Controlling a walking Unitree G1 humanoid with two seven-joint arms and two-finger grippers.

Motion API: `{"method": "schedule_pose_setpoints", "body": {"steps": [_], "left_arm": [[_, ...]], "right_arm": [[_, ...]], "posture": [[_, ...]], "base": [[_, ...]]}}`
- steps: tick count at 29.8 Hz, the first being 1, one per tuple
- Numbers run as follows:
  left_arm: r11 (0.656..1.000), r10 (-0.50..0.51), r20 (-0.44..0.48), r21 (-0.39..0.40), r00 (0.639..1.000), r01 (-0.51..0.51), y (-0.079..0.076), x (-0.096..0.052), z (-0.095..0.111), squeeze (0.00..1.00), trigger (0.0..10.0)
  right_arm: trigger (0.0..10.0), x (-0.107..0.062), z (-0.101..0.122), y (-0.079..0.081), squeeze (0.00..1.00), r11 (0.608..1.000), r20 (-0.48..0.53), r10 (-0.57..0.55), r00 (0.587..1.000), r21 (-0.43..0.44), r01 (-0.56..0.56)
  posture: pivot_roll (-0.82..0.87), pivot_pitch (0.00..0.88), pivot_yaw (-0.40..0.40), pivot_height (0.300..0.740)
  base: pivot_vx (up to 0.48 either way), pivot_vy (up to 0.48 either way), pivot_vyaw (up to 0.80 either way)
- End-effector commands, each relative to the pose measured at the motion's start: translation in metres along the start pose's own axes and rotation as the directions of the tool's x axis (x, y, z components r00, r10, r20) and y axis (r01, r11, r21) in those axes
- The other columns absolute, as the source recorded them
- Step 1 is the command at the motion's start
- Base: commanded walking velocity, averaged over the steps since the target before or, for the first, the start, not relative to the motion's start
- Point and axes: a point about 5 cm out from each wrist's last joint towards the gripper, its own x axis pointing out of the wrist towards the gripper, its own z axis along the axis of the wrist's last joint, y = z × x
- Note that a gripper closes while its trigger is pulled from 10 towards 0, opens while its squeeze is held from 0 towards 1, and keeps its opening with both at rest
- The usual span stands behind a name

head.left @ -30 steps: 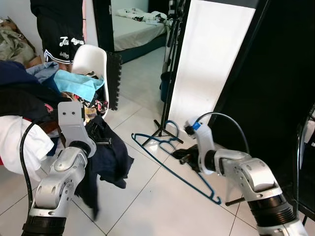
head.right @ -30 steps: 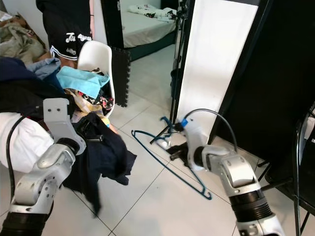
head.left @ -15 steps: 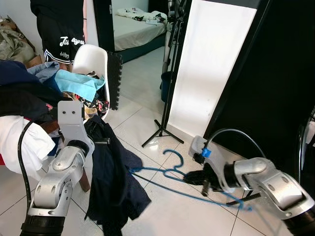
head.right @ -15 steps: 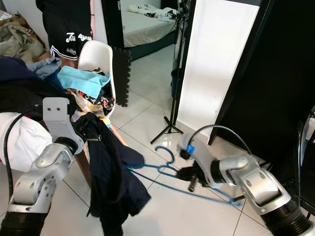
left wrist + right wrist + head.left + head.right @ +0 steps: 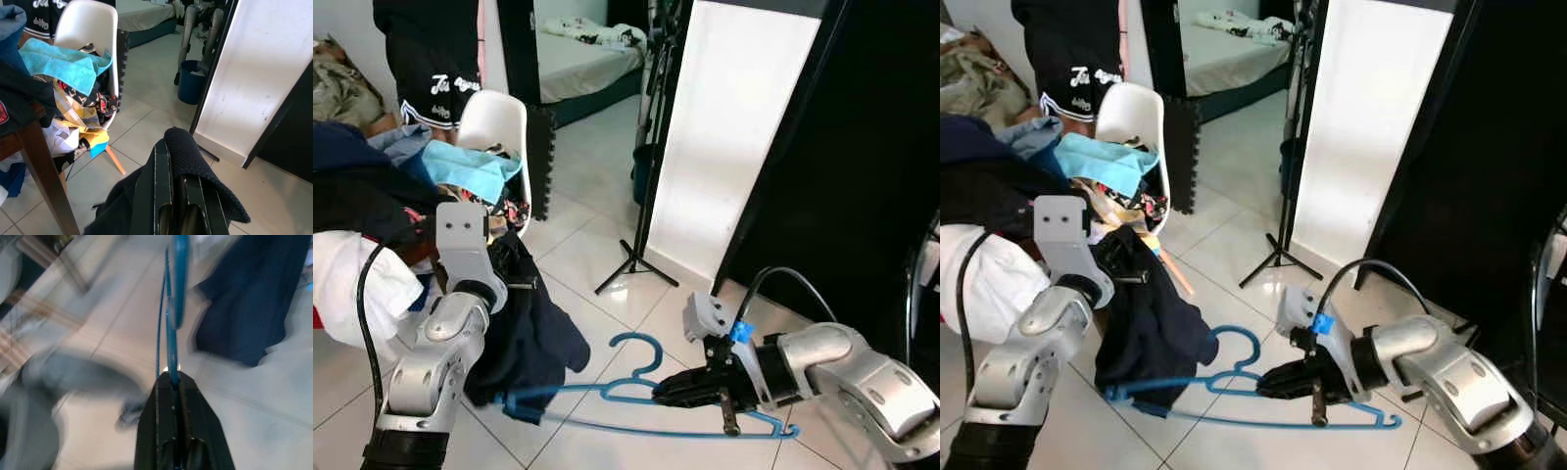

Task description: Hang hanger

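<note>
A blue wire hanger point(image 5: 636, 394) lies nearly level, low over the tiled floor, hook point(image 5: 1234, 340) turned up. My right gripper point(image 5: 668, 392) is shut on it near the hook's base, and the right wrist view shows the blue wire point(image 5: 171, 328) running out from between the closed fingers point(image 5: 161, 431). A dark navy garment point(image 5: 530, 338) hangs from my left gripper point(image 5: 517, 282), which is shut on its top fold point(image 5: 188, 156). The hanger's left end point(image 5: 511, 399) reaches the garment's lower hem; whether it is inside the cloth I cannot tell.
A white chair point(image 5: 497, 119) piled with clothes stands at the left, with a person in black shorts point(image 5: 435, 54) behind it. A tall lit white panel point(image 5: 744, 137) and a black tripod stand point(image 5: 634, 264) rise ahead. A black wall point(image 5: 871, 176) closes the right side.
My right gripper has swung the hanger down and to the left, from slanting to nearly level, so its left end now meets the garment's hem. The garment has swung and bunched up.
</note>
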Motion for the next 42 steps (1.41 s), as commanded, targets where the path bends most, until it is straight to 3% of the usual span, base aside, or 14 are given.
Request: {"method": "schedule_pose_setpoints", "body": {"steps": [1, 2, 14, 19, 23, 31, 38, 42], "left_arm": [[1.000, -0.021, 0.032, -0.005, 0.999, 0.021, -0.007, 0.001, 0.007, 0.00, 10.0], [1.000, -0.021, 0.033, -0.006, 0.999, 0.021, -0.007, 0.000, 0.008, 0.00, 10.0], [1.000, -0.017, 0.037, -0.011, 0.999, 0.017, -0.008, 0.000, 0.009, 0.00, 10.0], [1.000, -0.020, 0.038, -0.010, 0.999, 0.020, -0.009, 0.000, 0.010, 0.00, 10.0], [0.999, -0.029, 0.037, -0.013, 0.999, 0.029, -0.010, 0.000, 0.011, 0.00, 10.0], [0.999, -0.039, 0.034, -0.014, 0.999, 0.040, -0.012, 0.000, 0.011, 0.00, 10.0], [0.994, -0.108, 0.021, 0.028, 0.994, 0.107, -0.012, -0.004, 0.009, 0.00, 10.0], [0.988, -0.145, 0.011, 0.064, 0.989, 0.144, -0.014, -0.005, 0.008, 0.00, 10.0]], "right_arm": [[10.0, 0.000, -0.003, -0.009, 0.00, 0.996, -0.017, -0.083, 0.996, 0.031, 0.084], [10.0, 0.005, -0.002, -0.014, 0.00, 0.990, -0.017, -0.126, 0.992, 0.056, 0.126], [10.0, 0.012, -0.006, -0.016, 0.00, 0.971, -0.057, -0.191, 0.980, 0.135, 0.197], [10.0, 0.015, -0.008, -0.023, 0.00, 0.943, -0.076, -0.262, 0.962, 0.192, 0.272], [10.0, 0.014, -0.010, -0.036, 0.00, 0.890, -0.097, -0.371, 0.924, 0.246, 0.383], [10.0, 0.013, -0.009, -0.042, 0.00, 0.864, -0.104, -0.418, 0.902, 0.261, 0.431], [10.0, 0.006, -0.008, -0.051, 0.00, 0.830, -0.104, -0.481, 0.870, 0.265, 0.491], [10.0, 0.007, 0.003, -0.052, 0.00, 0.854, -0.019, -0.487, 0.873, 0.200, 0.481]], "posture": [[-0.03, 0.017, -0.043, 0.740], [-0.03, 0.019, -0.044, 0.740], [-0.03, 0.025, -0.043, 0.740], [-0.03, 0.027, -0.040, 0.740], [-0.03, 0.031, -0.037, 0.740], [-0.03, 0.031, -0.037, 0.740], [-0.03, 0.031, -0.037, 0.740], [-0.03, 0.032, -0.037, 0.740]], "base": [[0.000, 0.000, 0.00], [0.000, 0.000, 0.00], [0.000, 0.000, 0.00], [0.000, 0.000, 0.00], [0.000, 0.000, 0.00], [0.000, 0.000, 0.00], [0.000, 0.000, 0.00], [0.000, 0.000, 0.00]]}}
